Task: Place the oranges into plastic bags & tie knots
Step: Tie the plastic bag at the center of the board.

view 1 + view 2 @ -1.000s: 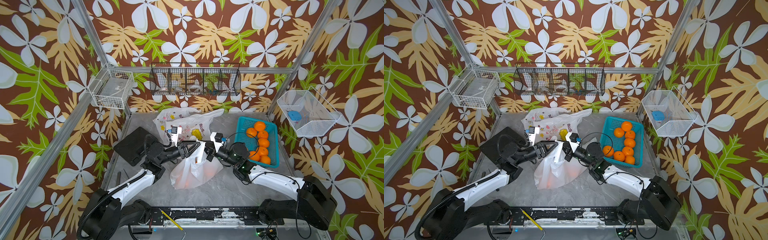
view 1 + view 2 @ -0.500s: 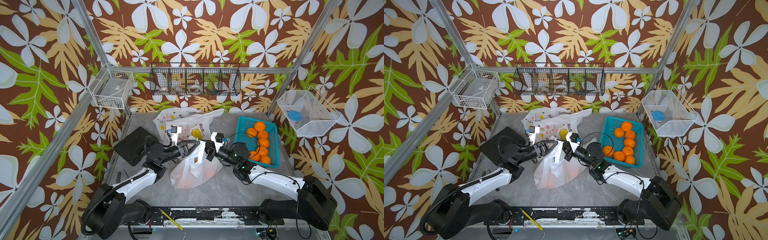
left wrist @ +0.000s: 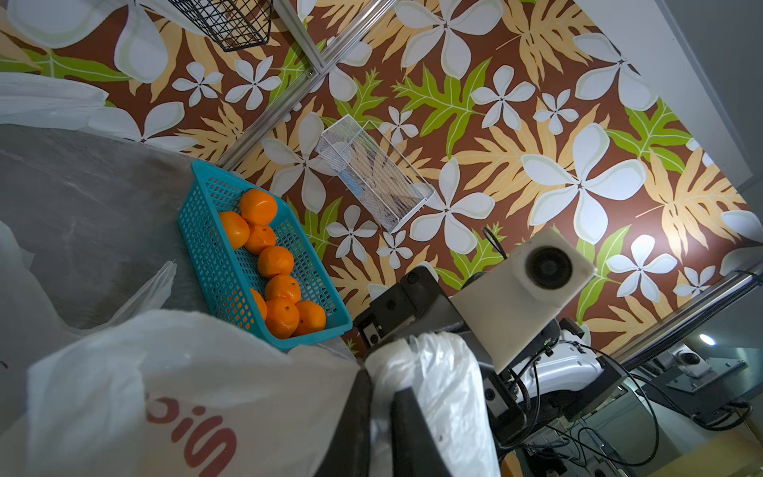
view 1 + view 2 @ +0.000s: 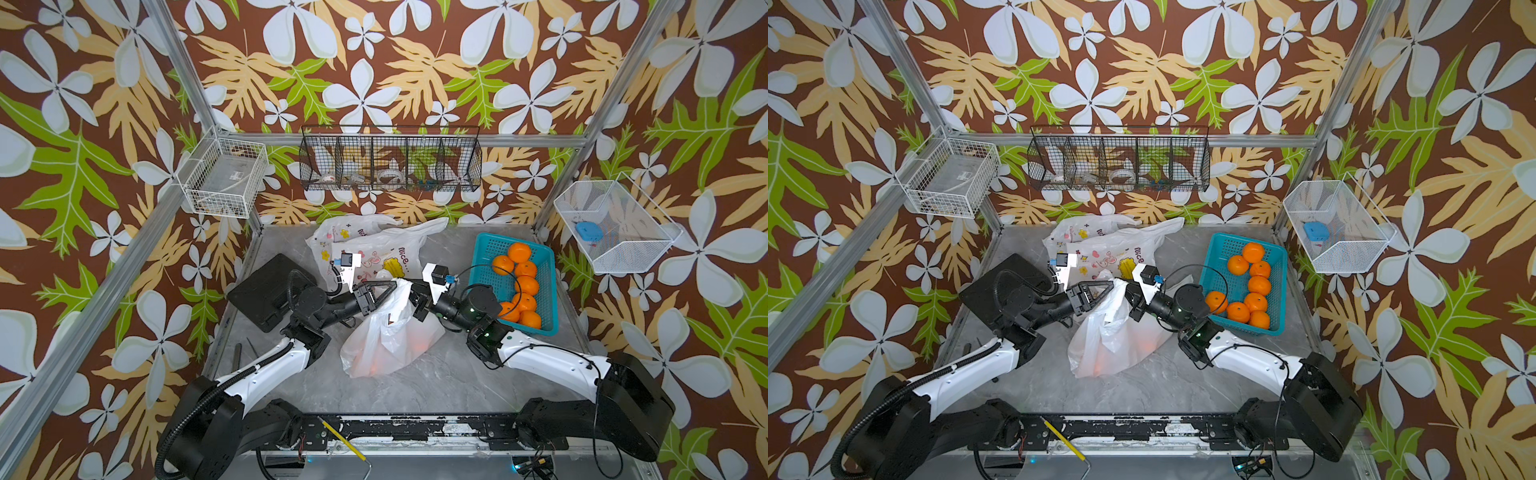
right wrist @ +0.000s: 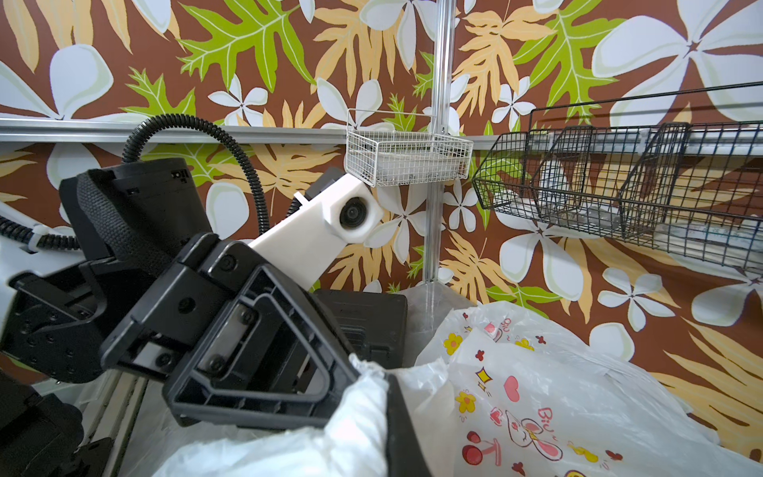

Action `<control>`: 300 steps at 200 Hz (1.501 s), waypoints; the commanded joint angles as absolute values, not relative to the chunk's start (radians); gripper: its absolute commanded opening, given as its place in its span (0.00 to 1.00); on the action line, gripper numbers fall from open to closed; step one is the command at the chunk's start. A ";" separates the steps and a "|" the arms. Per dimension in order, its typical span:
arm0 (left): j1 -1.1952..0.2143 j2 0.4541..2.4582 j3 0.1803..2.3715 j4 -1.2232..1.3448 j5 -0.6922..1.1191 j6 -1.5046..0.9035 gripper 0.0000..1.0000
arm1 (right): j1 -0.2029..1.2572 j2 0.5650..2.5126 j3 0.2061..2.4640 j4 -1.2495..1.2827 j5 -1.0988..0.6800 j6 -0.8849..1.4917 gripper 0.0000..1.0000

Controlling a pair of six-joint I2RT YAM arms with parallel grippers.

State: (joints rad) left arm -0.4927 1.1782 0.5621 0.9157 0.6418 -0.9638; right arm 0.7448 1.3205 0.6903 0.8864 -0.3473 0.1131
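As the filled plastic bag (image 4: 390, 336) lay at the centre of the table (image 4: 436, 386), the left gripper (image 4: 395, 285) and right gripper (image 4: 409, 291) were each clamped on its gathered handles (image 4: 401, 296), tips nearly touching at the bag's far end; neither arm was nearer.

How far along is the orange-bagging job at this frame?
Done: orange fruit shows through the filled bag. In hand: the left gripper and right gripper are both shut on its bunched top; no knot visible. Left: tying it, then eight oranges in the teal basket and the spare bags lying behind.
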 commanded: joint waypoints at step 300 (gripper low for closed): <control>-0.506 1.143 0.552 0.922 0.606 -0.833 0.00 | 0.800 1.105 0.688 0.449 -0.564 0.669 0.79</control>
